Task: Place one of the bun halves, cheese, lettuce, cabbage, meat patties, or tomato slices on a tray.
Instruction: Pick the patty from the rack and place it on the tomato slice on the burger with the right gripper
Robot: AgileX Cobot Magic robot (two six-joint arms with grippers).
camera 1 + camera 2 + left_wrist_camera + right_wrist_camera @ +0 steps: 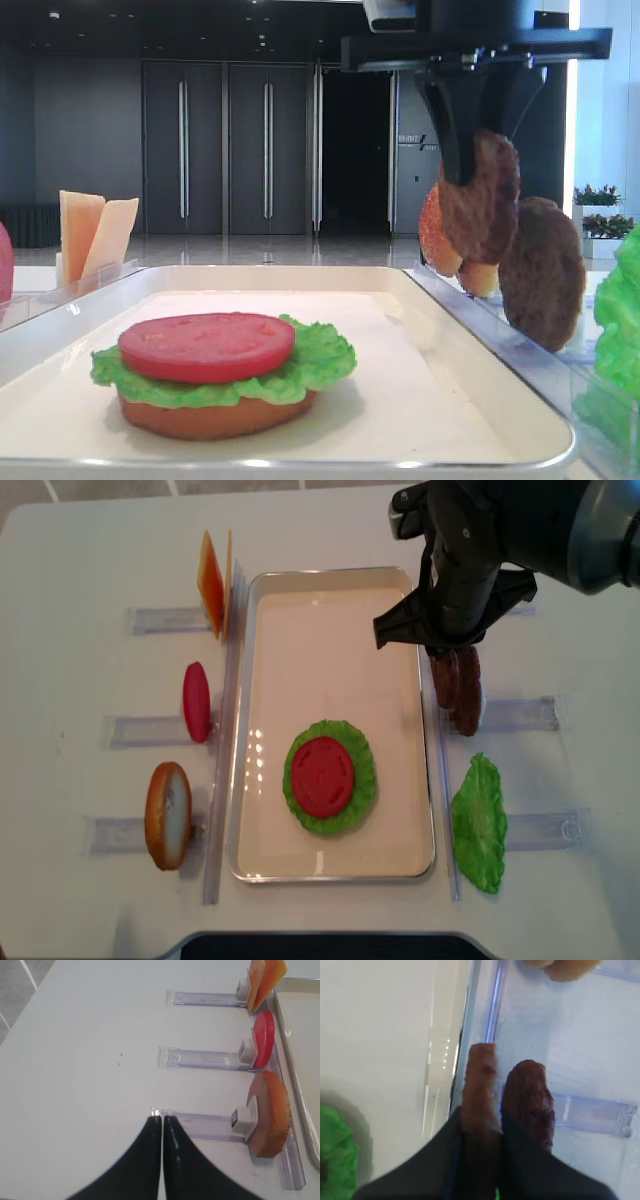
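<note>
My right gripper (462,160) hangs over the rack to the right of the tray (430,400), shut on one upright brown meat patty (488,195). In the right wrist view this patty (480,1085) sits between the dark fingers (440,1160). The second patty (529,1100) stands just outside them in the clear holder. On the tray (330,640) lies a bun half (215,418) under lettuce (358,802) and a tomato slice (322,773). My left gripper (162,1118) is shut and empty over bare table, left of another bun half (271,1112).
Left of the tray, clear racks hold cheese (212,583), a tomato slice (196,702) and a bun half (168,815). To its right, a lettuce leaf (480,822) stands in a rack below the patties. More bun pieces (432,235) stand behind the held patty.
</note>
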